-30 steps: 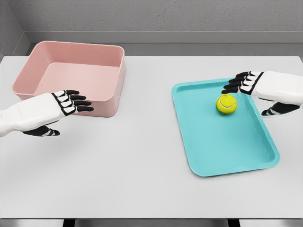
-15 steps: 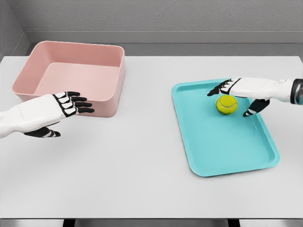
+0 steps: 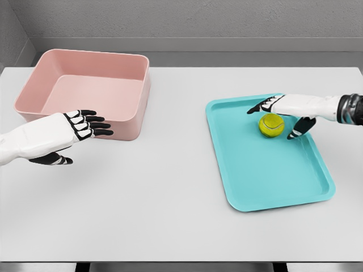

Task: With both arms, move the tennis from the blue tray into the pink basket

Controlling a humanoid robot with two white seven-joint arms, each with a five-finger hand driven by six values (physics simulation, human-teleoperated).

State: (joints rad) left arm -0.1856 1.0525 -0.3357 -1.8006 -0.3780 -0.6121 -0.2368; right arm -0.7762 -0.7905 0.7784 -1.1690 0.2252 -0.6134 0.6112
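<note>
Straddling tennis ball (image 3: 271,125): right hand (image 3: 286,109) fingers (image 3: 258,107).

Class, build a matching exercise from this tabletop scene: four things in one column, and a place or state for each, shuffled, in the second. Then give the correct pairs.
Column 1
1. tennis ball
2. pink basket
3. left hand
4. right hand

Column 2
A. empty, at the table's far left
B. fingers spread over the ball, not closed on it
C. lying on the blue tray
D. open, in front of the basket

Pairs: 1-C, 2-A, 3-D, 4-B
</note>
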